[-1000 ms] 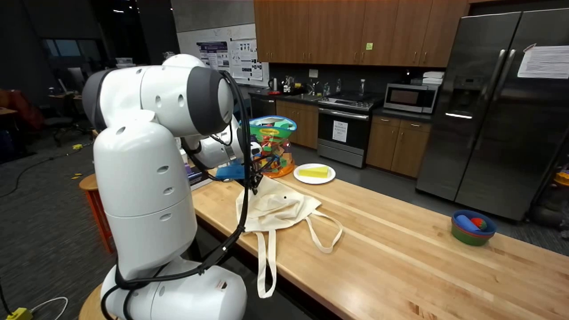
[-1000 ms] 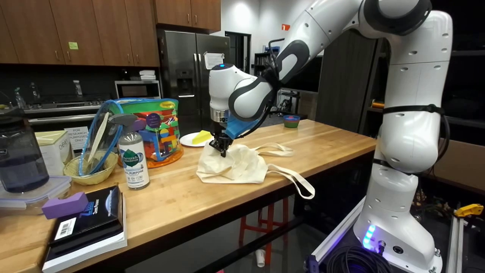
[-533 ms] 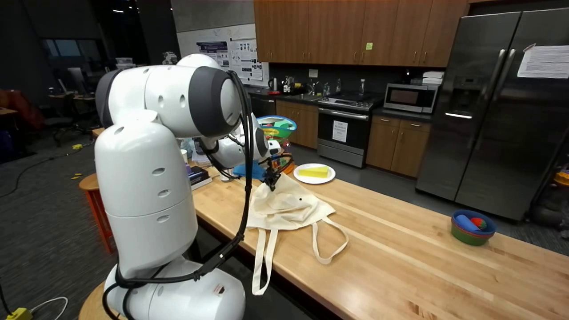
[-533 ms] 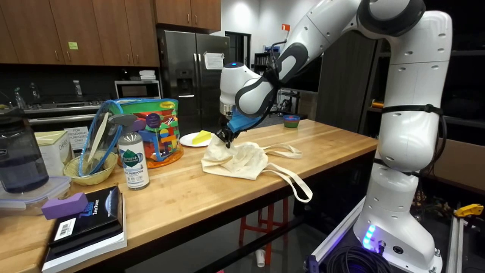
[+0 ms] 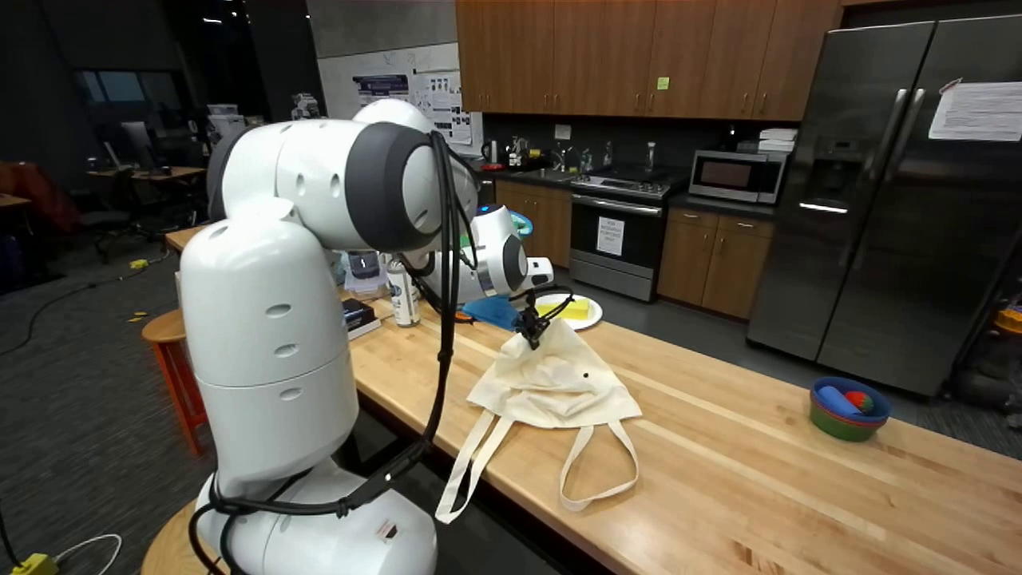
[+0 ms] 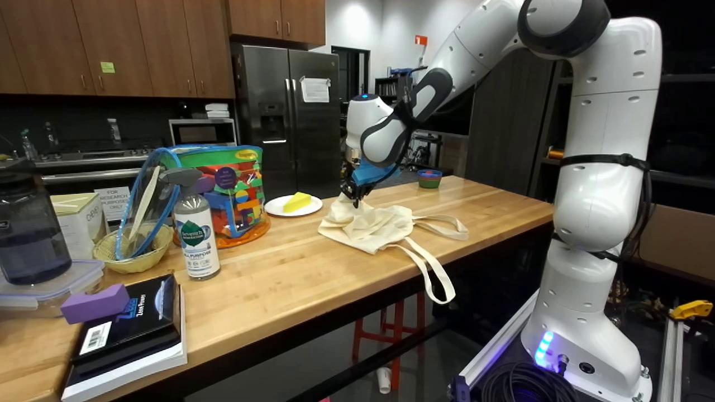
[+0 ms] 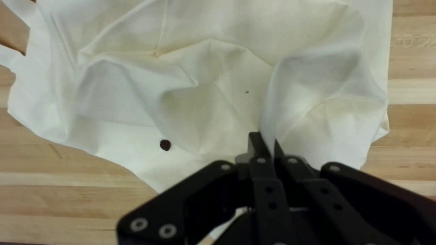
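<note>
Well, we have the gripper (image 7: pixel 267 143) clamped on a fold of a cream cloth bag (image 7: pixel 218 115), its jaws together on the fabric low in the wrist view, just right of the middle. Beneath it runs the wooden tabletop (image 7: pixel 75 194), pale striped planks showing at lower left and down the right edge. Over in an exterior view, we find the bag rumpled near mid-frame, drawn up to a peak at the gripper, and in both exterior views one strap (image 6: pixel 440 272) hangs over the tabletop's long edge! Right behind the gripper sits a white plate (image 5: pixel 596 314) bearing a yellow wedge (image 5: pixel 575 309), both partly hidden, and out at lower right, well apart, we've got stacked bowls (image 5: pixel 846 429), blue uppermost over green. Look at our room, too: wooden cupboards (image 5: pixel 607 56) along the top, an oven (image 5: pixel 641 239) below them wearing a paper notice (image 5: pixel 611 236), a microwave (image 5: pixel 738 177) on the dark counter (image 5: pixel 695 206), and a steel fridge (image 5: pixel 830 263) towering at upper right. Swinging to an exterior view, we meet a busy left side: a spray bottle (image 6: pixel 196 240) upright, a clear bag of coloured blocks (image 6: pixel 240 192) just behind it, a wicker basket (image 6: pixel 131 263) beside the bottle, and a purple block (image 6: pixel 96 303) lying on a black box (image 6: pixel 142 326) at lower left. Down below, bottom centre, we pick out red stool legs (image 6: pixel 397 319) on a grey floor (image 6: pixel 279 365).
</note>
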`<action>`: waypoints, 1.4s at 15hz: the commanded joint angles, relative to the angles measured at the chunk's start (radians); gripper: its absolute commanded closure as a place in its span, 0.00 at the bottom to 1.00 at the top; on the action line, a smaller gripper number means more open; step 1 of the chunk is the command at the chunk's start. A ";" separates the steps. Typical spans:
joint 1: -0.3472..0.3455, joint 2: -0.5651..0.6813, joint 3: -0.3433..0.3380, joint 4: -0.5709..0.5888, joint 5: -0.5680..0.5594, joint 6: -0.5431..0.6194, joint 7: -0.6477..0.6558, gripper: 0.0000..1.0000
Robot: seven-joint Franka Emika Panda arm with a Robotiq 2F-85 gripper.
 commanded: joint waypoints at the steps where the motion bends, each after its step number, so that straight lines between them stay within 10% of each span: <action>1: -0.040 0.040 -0.033 0.047 0.079 -0.005 -0.034 0.99; 21: -0.283 0.433 -0.186 0.481 0.519 -0.120 -0.288 0.99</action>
